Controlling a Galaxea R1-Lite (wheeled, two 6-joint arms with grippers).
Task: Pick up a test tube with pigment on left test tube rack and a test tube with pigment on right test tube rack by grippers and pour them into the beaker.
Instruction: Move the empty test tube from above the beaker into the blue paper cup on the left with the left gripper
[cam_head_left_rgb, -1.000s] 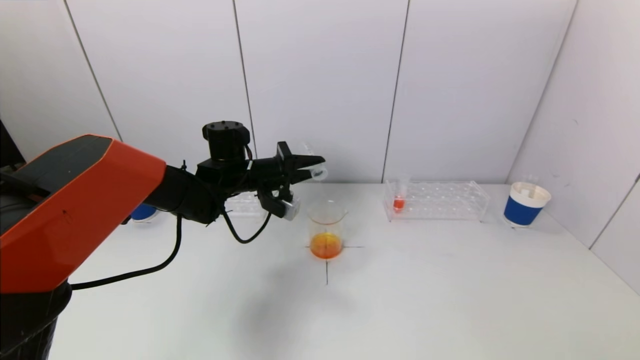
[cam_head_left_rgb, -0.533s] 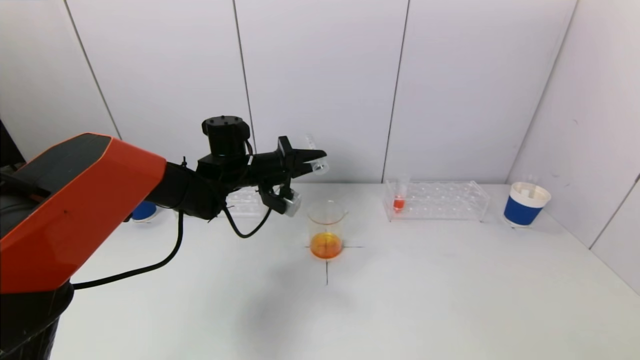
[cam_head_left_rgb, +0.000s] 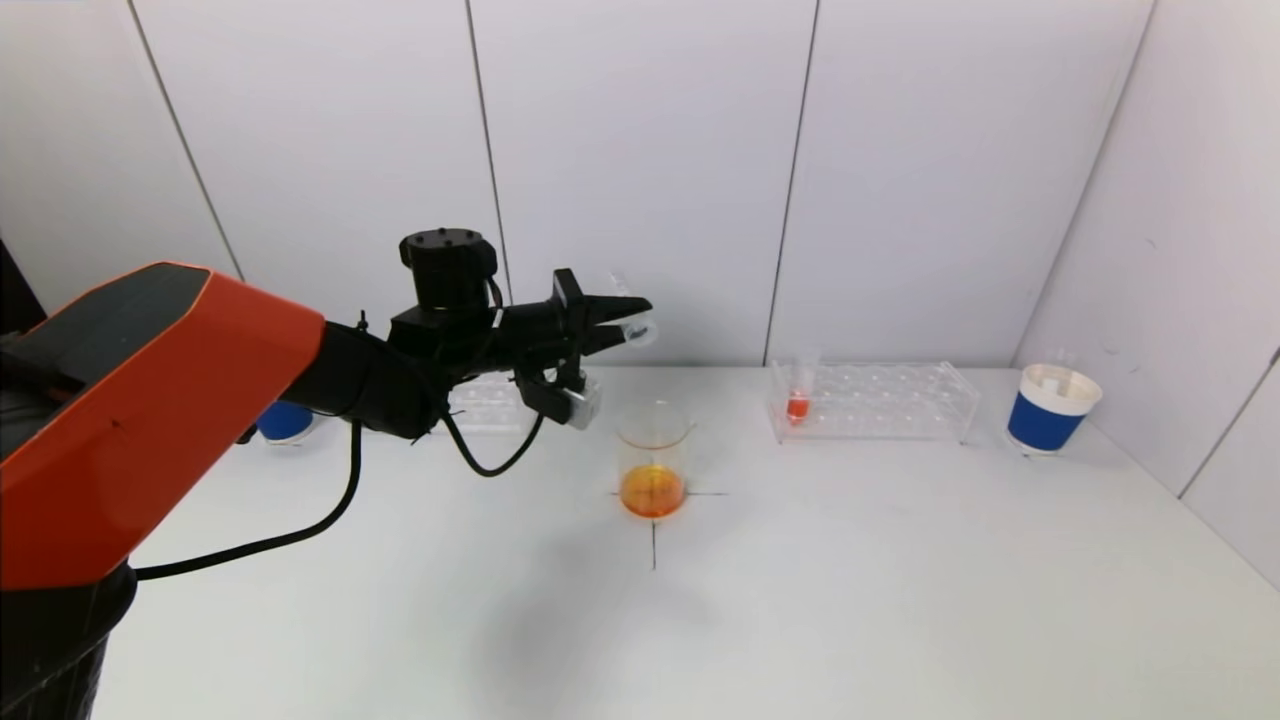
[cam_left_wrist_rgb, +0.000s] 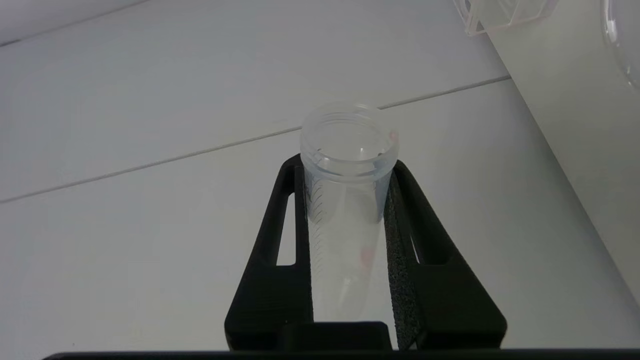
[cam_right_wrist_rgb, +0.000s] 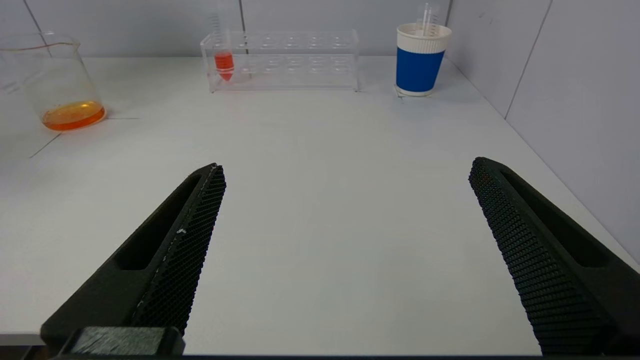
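My left gripper (cam_head_left_rgb: 620, 318) hangs above and left of the beaker (cam_head_left_rgb: 653, 458), shut on a clear test tube (cam_left_wrist_rgb: 345, 200) that looks empty apart from faint pink traces; the tube (cam_head_left_rgb: 632, 322) lies roughly level. The beaker holds orange liquid and stands on a black cross mark. The left rack (cam_head_left_rgb: 487, 405) is mostly hidden behind my left arm. The right rack (cam_head_left_rgb: 872, 400) holds one test tube with red pigment (cam_head_left_rgb: 798, 396) at its left end. My right gripper (cam_right_wrist_rgb: 345, 245) is open over bare table near the front, out of the head view, with the red tube (cam_right_wrist_rgb: 223, 60) far ahead.
A blue and white paper cup (cam_head_left_rgb: 1056, 408) stands at the far right near the side wall, with a clear tube in it. Another blue cup (cam_head_left_rgb: 283, 421) sits at the far left behind my arm. White wall panels close the back and right side.
My left gripper has lifted slightly, away from the beaker's mouth, with the tube tipping back toward level. The right gripper has not moved.
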